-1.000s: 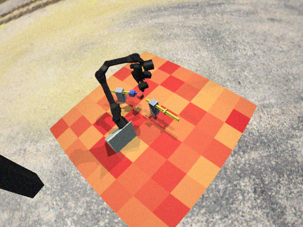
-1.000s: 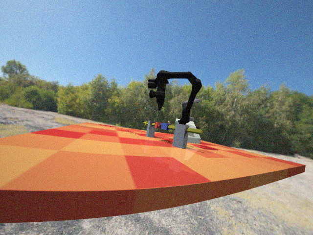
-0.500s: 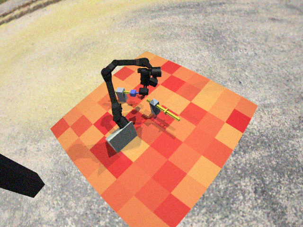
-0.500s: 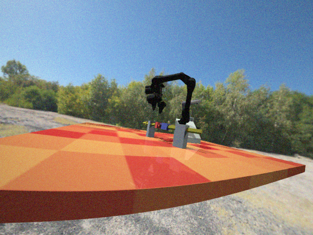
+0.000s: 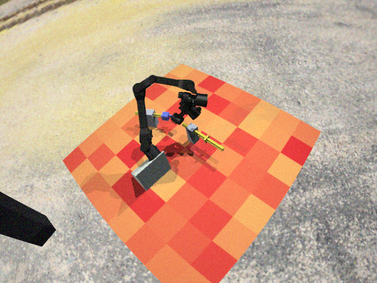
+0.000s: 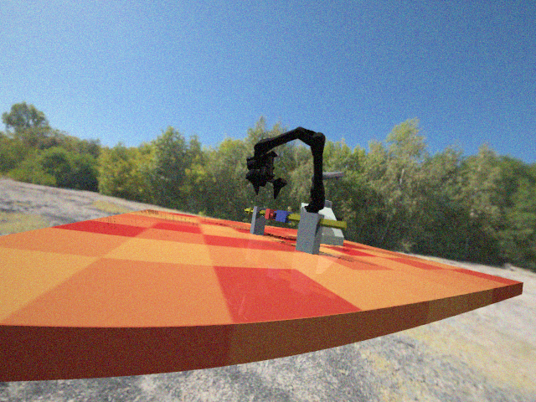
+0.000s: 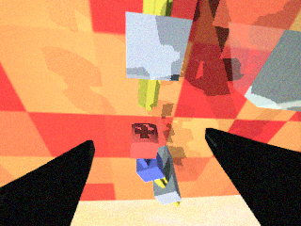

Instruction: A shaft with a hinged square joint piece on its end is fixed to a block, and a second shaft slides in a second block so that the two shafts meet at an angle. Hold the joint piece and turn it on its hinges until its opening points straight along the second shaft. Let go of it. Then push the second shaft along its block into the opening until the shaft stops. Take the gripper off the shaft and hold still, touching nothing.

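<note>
The red joint piece (image 7: 144, 147) (image 6: 269, 213) is hinged to the blue fork (image 7: 150, 170) (image 6: 281, 216) (image 5: 165, 115) on the first yellow shaft (image 5: 157, 115) (image 6: 333, 223), which runs through the first grey block (image 5: 150, 118) (image 6: 308, 231). Its opening faces roughly towards the tip of the second yellow shaft (image 7: 149, 96) (image 5: 214, 143), with a gap between them. That shaft sits in the second grey block (image 7: 152, 49) (image 5: 192, 134) (image 6: 257, 223). My gripper (image 7: 150, 138) (image 6: 265, 194) is open and empty above the joint piece, its fingers either side in the wrist view. In the top view the arm hides the joint piece.
A collar (image 5: 206, 138) sits on the second shaft beyond its block. The grey arm base (image 5: 152, 171) stands on the checkered orange-red table (image 5: 212, 213) (image 6: 172, 294). A black bar (image 5: 24, 220) shows at the lower left of the top view.
</note>
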Controlling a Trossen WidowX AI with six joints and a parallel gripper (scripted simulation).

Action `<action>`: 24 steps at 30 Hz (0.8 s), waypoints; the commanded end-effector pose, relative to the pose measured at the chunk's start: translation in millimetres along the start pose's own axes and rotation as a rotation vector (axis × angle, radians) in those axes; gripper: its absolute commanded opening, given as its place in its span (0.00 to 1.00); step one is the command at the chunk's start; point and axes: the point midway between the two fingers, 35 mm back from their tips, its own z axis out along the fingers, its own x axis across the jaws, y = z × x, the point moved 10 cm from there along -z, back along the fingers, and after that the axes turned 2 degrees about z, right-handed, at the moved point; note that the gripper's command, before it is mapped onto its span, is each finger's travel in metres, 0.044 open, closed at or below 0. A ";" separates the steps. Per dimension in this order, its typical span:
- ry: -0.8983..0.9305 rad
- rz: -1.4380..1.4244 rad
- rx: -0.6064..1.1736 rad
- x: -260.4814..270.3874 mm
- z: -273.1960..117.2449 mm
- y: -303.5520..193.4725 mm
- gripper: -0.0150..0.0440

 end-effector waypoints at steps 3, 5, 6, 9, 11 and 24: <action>0.015 0.141 0.036 -4.6 3.9 12.5 1.00; 0.015 0.141 0.036 -4.6 3.9 12.5 1.00; 0.015 0.141 0.036 -4.6 3.9 12.5 1.00; 0.015 0.141 0.036 -4.6 3.9 12.5 1.00; 0.015 0.136 0.035 -4.5 3.6 13.1 1.00; 0.001 -0.282 -0.055 -0.5 -15.4 57.4 1.00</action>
